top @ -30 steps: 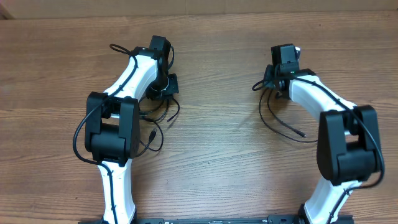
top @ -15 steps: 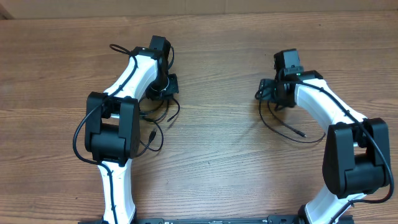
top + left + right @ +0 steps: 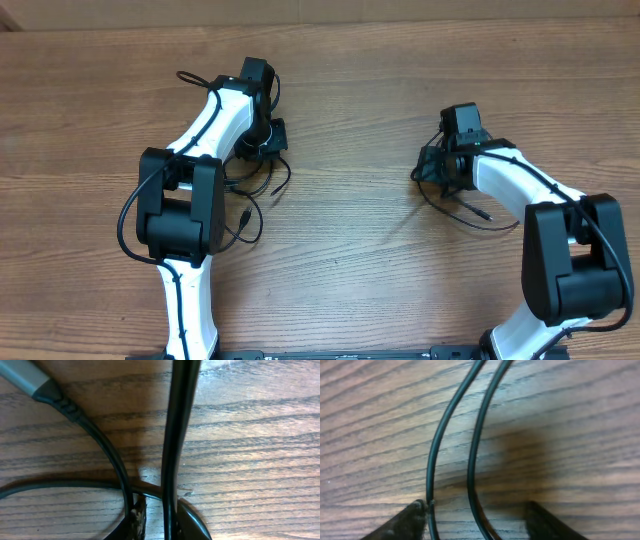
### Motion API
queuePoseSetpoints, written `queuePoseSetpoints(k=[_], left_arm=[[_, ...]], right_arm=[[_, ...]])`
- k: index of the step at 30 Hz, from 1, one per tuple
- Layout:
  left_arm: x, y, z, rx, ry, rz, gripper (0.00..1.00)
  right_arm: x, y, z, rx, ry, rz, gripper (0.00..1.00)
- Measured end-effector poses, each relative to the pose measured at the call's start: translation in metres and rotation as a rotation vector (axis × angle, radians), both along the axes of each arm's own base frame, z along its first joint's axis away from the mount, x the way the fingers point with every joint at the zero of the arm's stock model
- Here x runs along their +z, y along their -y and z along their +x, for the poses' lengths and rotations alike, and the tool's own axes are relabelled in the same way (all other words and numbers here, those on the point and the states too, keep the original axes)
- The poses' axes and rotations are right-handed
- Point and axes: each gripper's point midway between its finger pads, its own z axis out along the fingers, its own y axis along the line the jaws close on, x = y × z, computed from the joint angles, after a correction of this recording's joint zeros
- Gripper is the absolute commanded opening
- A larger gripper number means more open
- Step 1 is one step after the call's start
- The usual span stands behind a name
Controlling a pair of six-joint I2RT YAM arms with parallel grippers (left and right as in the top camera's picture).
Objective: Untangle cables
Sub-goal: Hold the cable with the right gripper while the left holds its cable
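My left gripper (image 3: pixel 263 141) sits low over a bunch of thin black cables (image 3: pixel 256 188) left of centre. In the left wrist view its jaws (image 3: pixel 162 522) are nearly closed around one black cable (image 3: pixel 175 435) that runs straight up between them. Another cable with a grey plug (image 3: pixel 22 375) curves past the left finger. My right gripper (image 3: pixel 437 168) is over a separate loose cable loop (image 3: pixel 470 213) at the right. In the right wrist view its jaws (image 3: pixel 480 520) are wide open, with two strands (image 3: pixel 470 445) of that cable on the wood between them.
The wooden table (image 3: pixel 350 250) carries both arms. Thicker black wires run along the left arm (image 3: pixel 130 215) and the right arm (image 3: pixel 600 230). A loose cable end with a small plug (image 3: pixel 243 213) lies beside the left arm's elbow.
My right gripper has moved toward the front of the table, down along its cable loop. The left arm and its cables have not moved.
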Motion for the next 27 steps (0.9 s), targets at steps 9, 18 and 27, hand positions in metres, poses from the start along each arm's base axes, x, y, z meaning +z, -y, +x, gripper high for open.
queuePoseSetpoints(k=[9, 18, 27], left_arm=[[0.000, 0.000, 0.000, 0.000, 0.000, 0.000, 0.19], [0.000, 0.000, 0.000, 0.000, 0.000, 0.000, 0.19], [0.000, 0.000, 0.000, 0.000, 0.000, 0.000, 0.21]], right_arm=[[-0.001, -0.005, -0.009, 0.006, -0.006, 0.035, 0.71], [0.003, -0.016, -0.033, 0.145, -0.119, 0.058, 0.87], [0.001, -0.008, -0.070, 0.309, -0.272, 0.001, 0.91]])
